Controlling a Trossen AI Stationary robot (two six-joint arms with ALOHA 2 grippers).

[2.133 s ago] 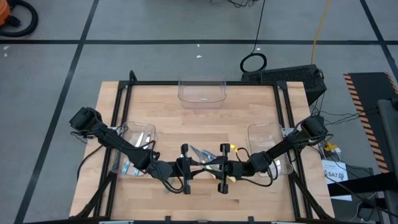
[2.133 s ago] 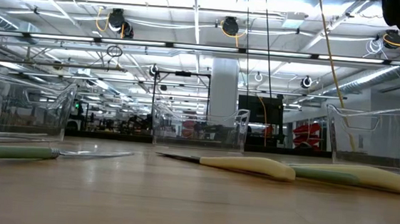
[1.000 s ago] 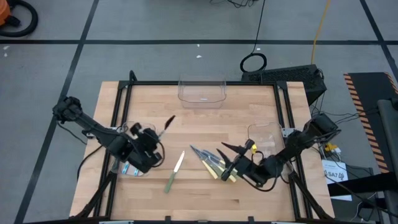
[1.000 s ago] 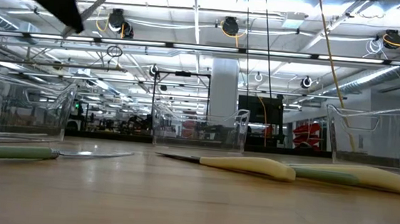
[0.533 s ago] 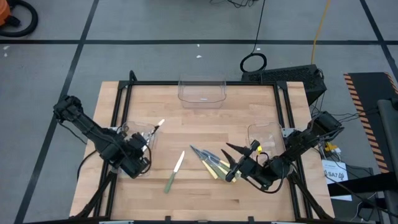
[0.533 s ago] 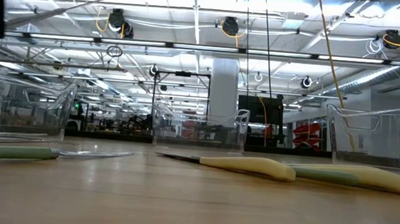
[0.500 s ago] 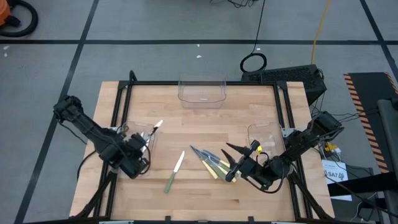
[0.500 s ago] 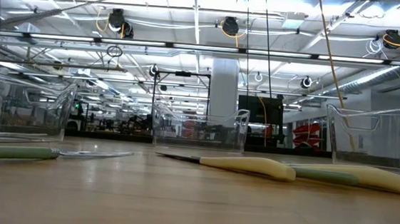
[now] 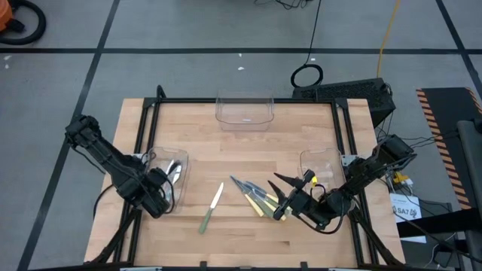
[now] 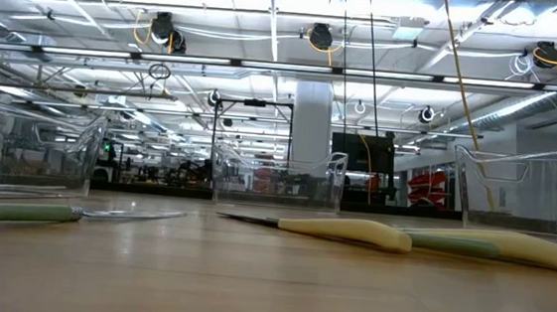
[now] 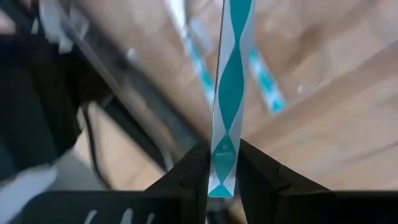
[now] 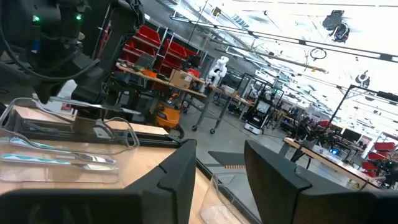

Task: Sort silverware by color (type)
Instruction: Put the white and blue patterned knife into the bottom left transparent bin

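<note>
light-blue utensil [image 11: 229,93] gripped roughly level; green [image 9: 208,212] and yellow [image 9: 257,199] ones (flat) mid-table.

The counter [image 9: 248,147] is made of light wood. Three clear bins sit on it: a left bin [image 9: 167,181], a far bin [image 9: 244,111] and a right bin [image 9: 322,172]. A green-handled knife [image 9: 210,208] lies alone. Beside it is a pile of yellow- and green-handled utensils [image 9: 254,197].
</note>
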